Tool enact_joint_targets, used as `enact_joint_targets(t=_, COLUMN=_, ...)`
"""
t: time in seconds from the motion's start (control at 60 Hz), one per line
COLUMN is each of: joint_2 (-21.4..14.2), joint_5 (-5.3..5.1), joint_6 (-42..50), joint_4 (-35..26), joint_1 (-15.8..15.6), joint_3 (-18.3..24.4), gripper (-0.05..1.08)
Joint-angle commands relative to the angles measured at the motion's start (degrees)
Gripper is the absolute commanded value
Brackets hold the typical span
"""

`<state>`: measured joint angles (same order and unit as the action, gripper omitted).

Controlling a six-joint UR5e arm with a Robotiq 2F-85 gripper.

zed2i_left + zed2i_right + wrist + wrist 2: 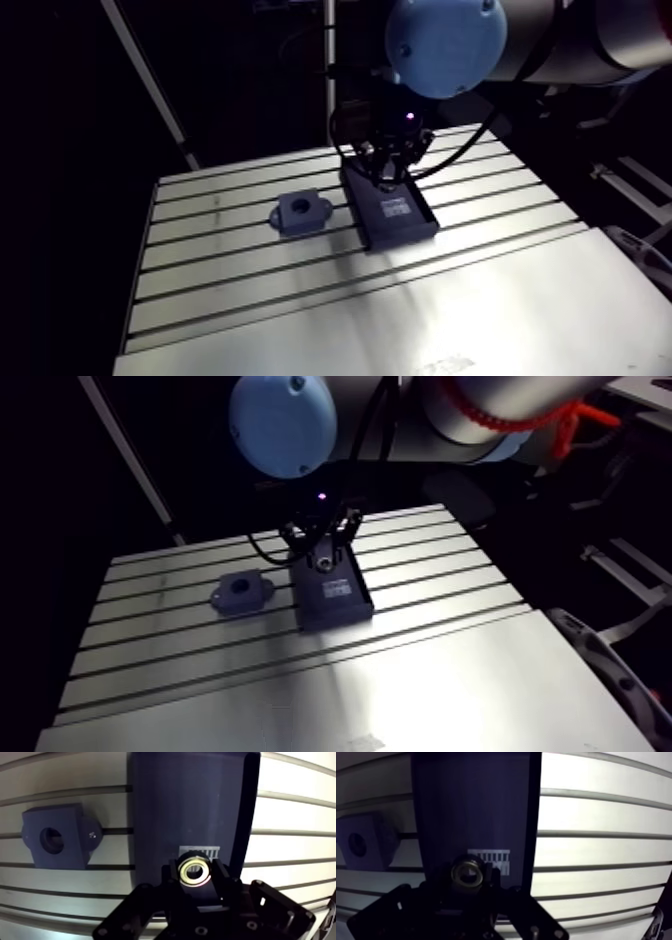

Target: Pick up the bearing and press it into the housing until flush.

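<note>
Sitting pinched inside the gripper is the bearing.

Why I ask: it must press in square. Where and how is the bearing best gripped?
Grip the bearing on its outer rim, opposite sides, coming from above along its bore axis. It is a flat ring; the gripper holds it so.

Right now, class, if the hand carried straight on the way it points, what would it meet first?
Probably the dark tray, directly under the hand and the bearing it grips, though the gap is hard to judge. The housing sits aside, out of that line.
</note>
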<state>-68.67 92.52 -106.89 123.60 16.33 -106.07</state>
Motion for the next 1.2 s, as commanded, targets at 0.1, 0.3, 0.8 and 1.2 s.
enact_joint_targets(t=0.1, joint_2=-1.60, joint_5=-0.36, joint_6=1.53, joint_4=-1.79, joint_1=-1.92, joint_3=0.70, gripper=0.66)
enact_joint_targets(t=0.3, joint_2=-1.60, joint_5=-0.46, joint_6=3.69, joint_4=-3.62, joint_1=-4.62, joint_3=2.36, gripper=0.67)
enact_joint_targets(t=0.8, joint_2=-1.10, joint_5=-0.46, joint_6=6.20, joint_4=-5.34, joint_1=-9.34, joint_3=4.85, gripper=0.67)
enact_joint_targets(t=1.2, joint_2=-0.12, joint_5=-0.46, joint_6=6.91, joint_4=-5.25, joint_1=-11.74, joint_3=5.21, gripper=0.67)
